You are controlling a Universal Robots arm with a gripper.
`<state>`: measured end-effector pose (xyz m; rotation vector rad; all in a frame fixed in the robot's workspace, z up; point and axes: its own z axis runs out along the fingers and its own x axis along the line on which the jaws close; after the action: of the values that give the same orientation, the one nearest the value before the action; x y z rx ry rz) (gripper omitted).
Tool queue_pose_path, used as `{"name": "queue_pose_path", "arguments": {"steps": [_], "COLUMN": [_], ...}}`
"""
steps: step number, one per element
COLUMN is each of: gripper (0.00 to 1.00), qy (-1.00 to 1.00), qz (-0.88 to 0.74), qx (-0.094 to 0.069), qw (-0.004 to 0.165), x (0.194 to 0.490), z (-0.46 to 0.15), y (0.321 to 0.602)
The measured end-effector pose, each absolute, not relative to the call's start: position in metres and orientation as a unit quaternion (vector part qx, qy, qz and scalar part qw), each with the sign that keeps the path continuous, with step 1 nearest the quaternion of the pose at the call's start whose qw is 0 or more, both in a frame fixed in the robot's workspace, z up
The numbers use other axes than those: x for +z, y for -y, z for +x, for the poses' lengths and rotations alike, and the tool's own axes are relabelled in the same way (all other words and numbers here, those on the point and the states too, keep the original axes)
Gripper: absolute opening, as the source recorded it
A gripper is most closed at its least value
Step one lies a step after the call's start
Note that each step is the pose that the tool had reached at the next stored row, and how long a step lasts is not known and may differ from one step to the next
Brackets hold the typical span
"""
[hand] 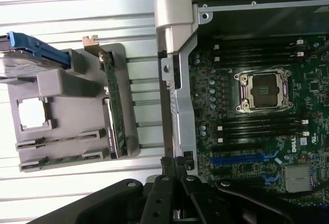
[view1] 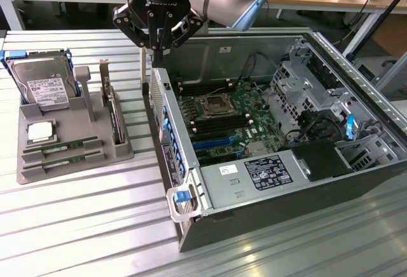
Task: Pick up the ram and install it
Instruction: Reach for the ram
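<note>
My gripper (view1: 156, 49) is closed, empty; the ram (view1: 63, 145) lies flat in the tray (view1: 38, 175), its length running from the exterior view's left to its right.

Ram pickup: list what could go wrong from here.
1. The gripper, shut and empty, hangs over the case wall; a descent here could strike it.
2. Two ram sticks lie close together in the tray; the upright card beside them could get clipped.

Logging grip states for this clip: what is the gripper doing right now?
Gripper: closed, holding nothing; the ram lies in the grey tray.
</note>
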<state>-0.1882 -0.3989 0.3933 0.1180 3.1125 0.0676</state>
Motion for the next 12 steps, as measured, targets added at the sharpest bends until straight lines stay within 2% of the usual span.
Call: {"name": "queue_pose_path", "arguments": {"steps": [12], "gripper": [0.11], "qy": [-0.999], "qz": [0.038], "qx": [0.022], "qw": [0.013], "x": [0.3933], "z": [-0.1941], "y": [0.3989]}}
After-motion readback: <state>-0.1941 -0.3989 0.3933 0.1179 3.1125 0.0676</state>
